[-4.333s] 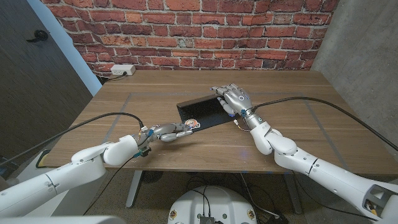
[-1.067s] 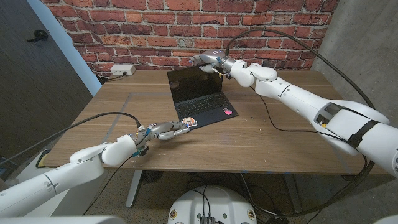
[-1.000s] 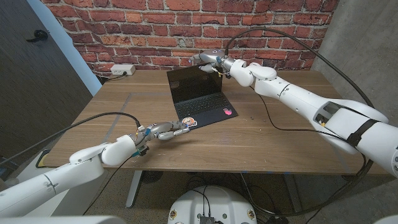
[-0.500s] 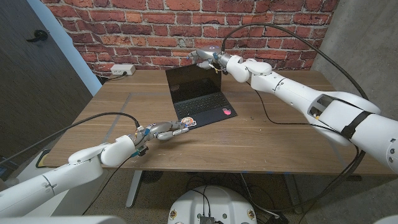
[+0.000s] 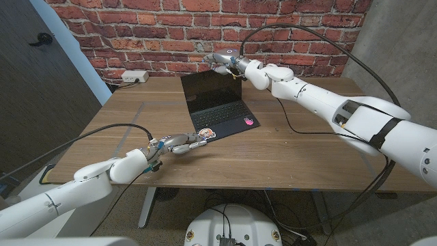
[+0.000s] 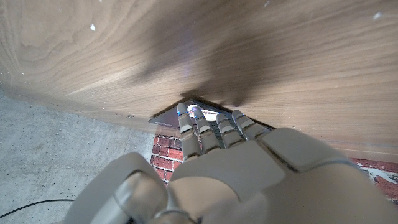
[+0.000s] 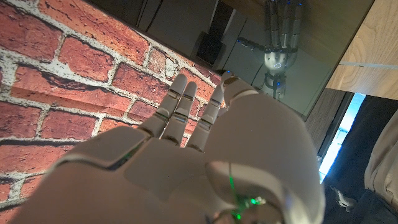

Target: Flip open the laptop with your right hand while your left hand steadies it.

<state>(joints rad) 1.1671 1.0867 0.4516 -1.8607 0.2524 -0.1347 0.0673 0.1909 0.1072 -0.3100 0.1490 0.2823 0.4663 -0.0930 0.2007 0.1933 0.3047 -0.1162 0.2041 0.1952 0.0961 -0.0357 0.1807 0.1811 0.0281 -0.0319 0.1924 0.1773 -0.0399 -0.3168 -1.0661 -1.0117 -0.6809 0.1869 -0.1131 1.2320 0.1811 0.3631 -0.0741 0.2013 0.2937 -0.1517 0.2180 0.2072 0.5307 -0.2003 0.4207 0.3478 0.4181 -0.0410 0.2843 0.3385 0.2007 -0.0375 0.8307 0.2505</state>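
Note:
The dark laptop stands open on the wooden table, its black screen upright and leaning back a little. My right hand is at the screen's top edge, fingers straight and apart, touching the lid. In the right wrist view the right hand reaches along the brick wall beside the dark screen. My left hand lies stretched toward the laptop's near left corner, fingertips on it. In the left wrist view the left hand presses that laptop corner.
A white power strip sits at the table's far left edge against the brick wall. Stickers mark the laptop's palm rest. Black cables trail across the table from my right arm.
The lid has gone from nearly closed to upright. Over the last second my right hand has pushed its top edge slightly farther back and left. My left hand has stayed on the corner.

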